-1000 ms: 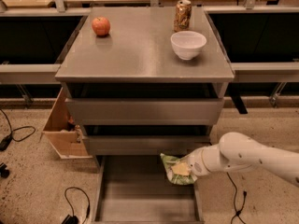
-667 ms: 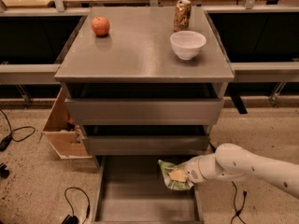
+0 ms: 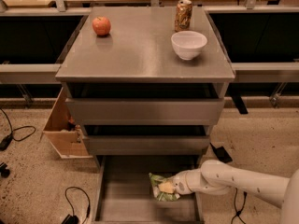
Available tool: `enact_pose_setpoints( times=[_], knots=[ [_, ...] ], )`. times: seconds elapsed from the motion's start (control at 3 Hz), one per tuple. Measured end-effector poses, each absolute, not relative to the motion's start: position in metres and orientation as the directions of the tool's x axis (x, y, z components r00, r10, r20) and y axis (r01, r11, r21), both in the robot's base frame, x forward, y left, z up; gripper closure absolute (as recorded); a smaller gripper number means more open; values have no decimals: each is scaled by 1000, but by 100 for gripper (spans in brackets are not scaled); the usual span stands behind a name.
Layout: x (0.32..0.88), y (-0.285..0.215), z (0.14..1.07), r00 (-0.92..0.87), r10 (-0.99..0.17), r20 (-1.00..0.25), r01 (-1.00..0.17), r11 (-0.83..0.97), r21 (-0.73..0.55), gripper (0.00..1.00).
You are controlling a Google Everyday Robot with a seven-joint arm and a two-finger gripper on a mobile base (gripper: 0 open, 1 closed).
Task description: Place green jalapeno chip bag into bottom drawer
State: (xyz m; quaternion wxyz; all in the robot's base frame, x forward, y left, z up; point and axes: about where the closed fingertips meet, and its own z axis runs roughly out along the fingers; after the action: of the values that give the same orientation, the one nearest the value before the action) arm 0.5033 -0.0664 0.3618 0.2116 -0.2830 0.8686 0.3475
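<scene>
The green jalapeno chip bag (image 3: 159, 188) is crinkled, dark green with pale print, and sits at the right side of the bottom drawer (image 3: 126, 190), which is pulled out under the two drawers above it. My gripper (image 3: 168, 187) comes in from the right on a white arm and is shut on the bag's right edge. The bag hangs low, at or just above the drawer's grey floor; I cannot tell whether it touches.
On the cabinet top stand a red apple (image 3: 101, 25), a white bowl (image 3: 188, 44) and a can (image 3: 183, 15). A cardboard box (image 3: 63, 129) leans at the cabinet's left. Cables (image 3: 74, 197) lie on the speckled floor at left.
My arm has reached further left and lower into the bottom drawer, carrying the chip bag down with it. The things on the cabinet top have not moved.
</scene>
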Motion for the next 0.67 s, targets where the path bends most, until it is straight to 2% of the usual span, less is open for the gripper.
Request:
enact_pose_setpoints(
  times=[0.67],
  knots=[
    [498,-52,319,-789,-311,-529,-596,596,538,100]
  ],
)
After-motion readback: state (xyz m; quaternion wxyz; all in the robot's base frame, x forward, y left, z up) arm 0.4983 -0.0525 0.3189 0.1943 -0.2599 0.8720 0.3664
